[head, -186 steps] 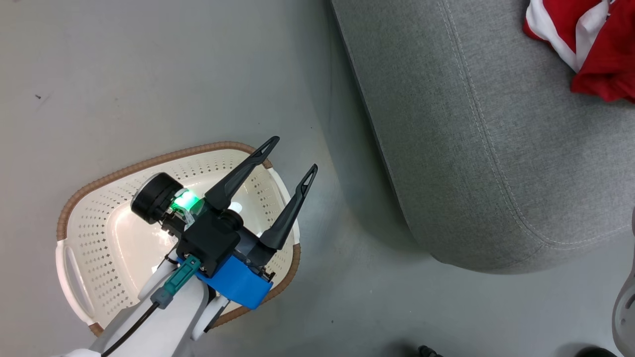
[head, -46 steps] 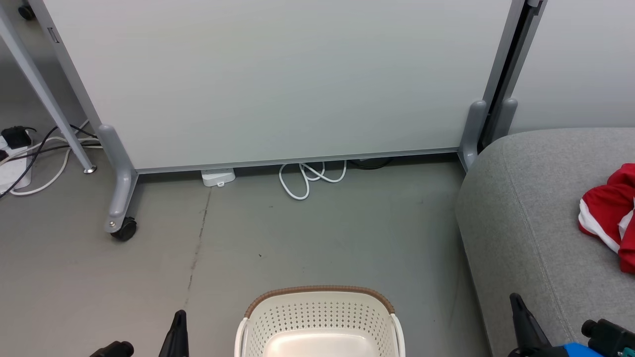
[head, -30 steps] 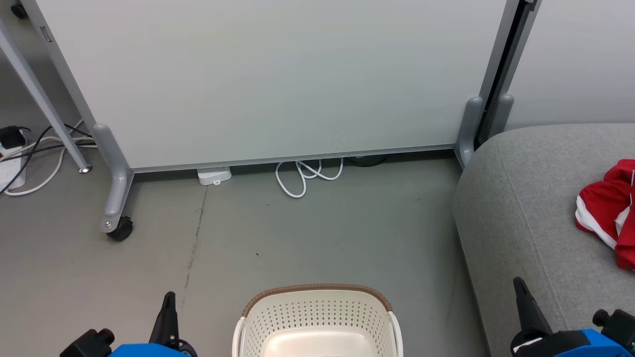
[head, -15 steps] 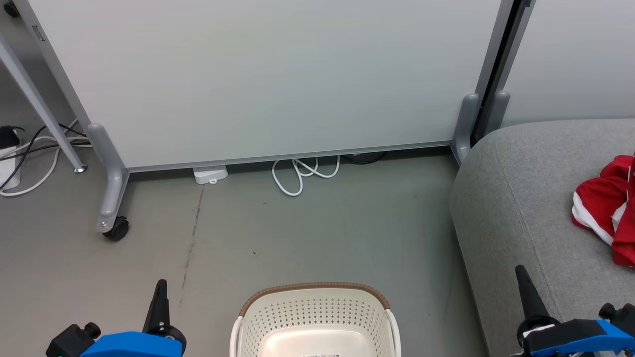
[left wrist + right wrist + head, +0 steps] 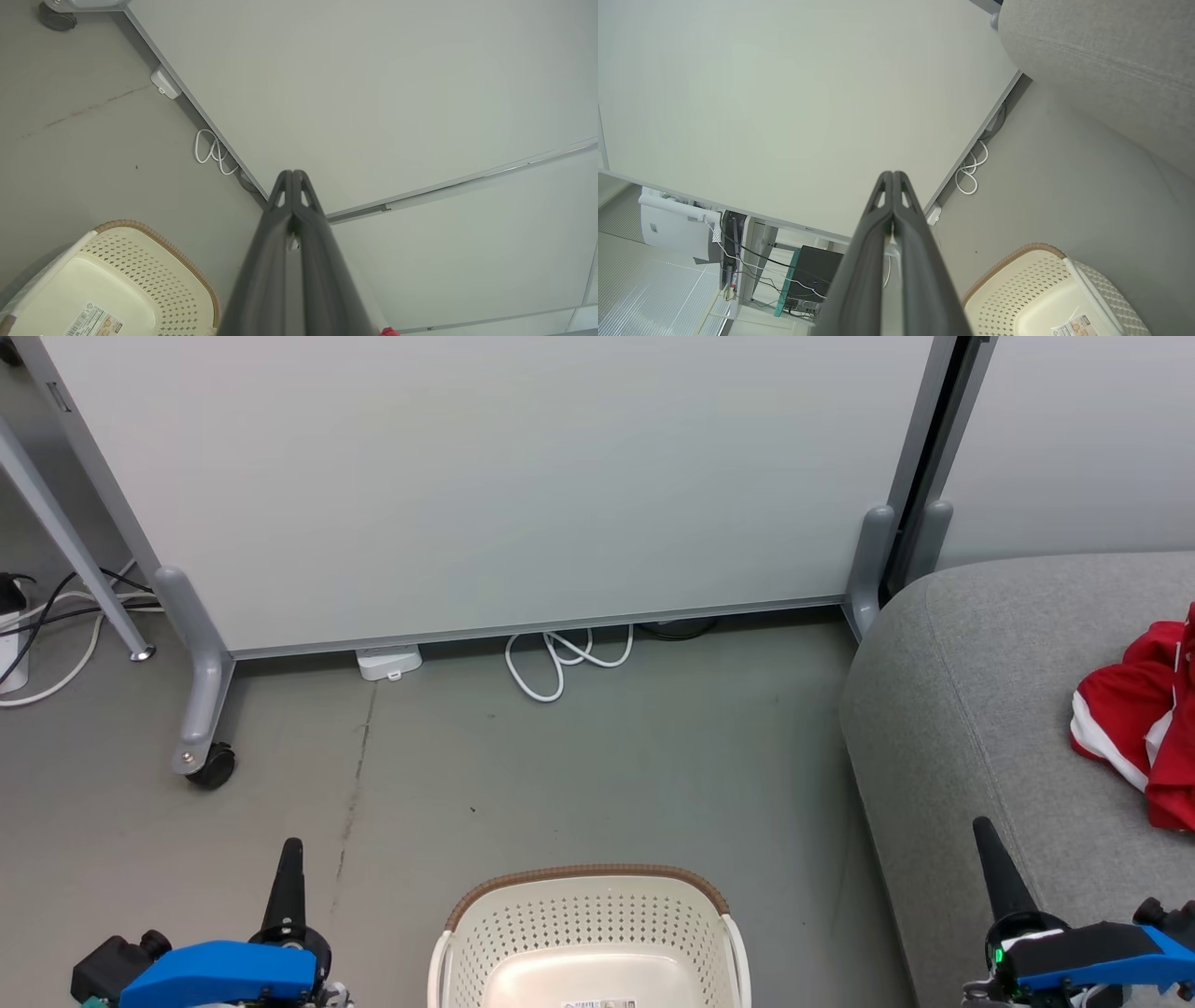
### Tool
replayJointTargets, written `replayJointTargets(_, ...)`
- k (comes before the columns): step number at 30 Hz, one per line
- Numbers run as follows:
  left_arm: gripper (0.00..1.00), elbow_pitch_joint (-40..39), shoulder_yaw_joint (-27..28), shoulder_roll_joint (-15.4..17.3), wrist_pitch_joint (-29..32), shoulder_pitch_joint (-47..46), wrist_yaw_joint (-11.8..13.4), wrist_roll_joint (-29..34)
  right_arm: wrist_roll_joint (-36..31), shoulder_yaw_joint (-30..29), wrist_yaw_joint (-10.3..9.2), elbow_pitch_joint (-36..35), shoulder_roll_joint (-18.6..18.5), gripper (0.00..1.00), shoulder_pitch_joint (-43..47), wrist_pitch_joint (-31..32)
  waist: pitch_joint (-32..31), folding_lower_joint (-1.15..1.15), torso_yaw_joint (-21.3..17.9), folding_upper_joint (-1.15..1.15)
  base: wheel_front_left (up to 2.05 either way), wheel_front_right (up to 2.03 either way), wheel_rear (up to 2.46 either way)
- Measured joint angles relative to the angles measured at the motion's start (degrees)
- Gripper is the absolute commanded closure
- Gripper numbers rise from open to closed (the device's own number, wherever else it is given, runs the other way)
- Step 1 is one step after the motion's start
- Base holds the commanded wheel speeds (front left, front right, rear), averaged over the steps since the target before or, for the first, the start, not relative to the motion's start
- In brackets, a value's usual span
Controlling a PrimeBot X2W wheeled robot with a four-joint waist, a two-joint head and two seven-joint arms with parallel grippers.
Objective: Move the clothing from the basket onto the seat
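Floor [image 5: 579,775]: smooth matt grey, with a thin dark crack line [image 5: 353,793]. Partition panel [image 5: 485,476]: pale and plain, on a grey foot [image 5: 203,705] with a black castor [image 5: 211,768]. Second pale panel [image 5: 1074,439]: to its right. White cable loop [image 5: 560,665] and small white box [image 5: 388,662]: at the panel's base. Slanted metal leg [image 5: 67,532] and loose cables [image 5: 84,610]: far left. Light: even.

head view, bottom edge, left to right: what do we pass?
left gripper → basket → right gripper
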Motion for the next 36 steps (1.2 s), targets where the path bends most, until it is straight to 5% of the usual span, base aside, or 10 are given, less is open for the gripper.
replayJointTargets(36, 1.0, -3.31, 3.43, -0.33, 4.66, -3.01, 0.0, -17.14, 18.04, -0.53, 0.0, -0.96, -0.22, 1.0, -2.69, 3.1, 0.95, -0.01, -1.41, 0.0, 0.0, 0.0, 0.0)
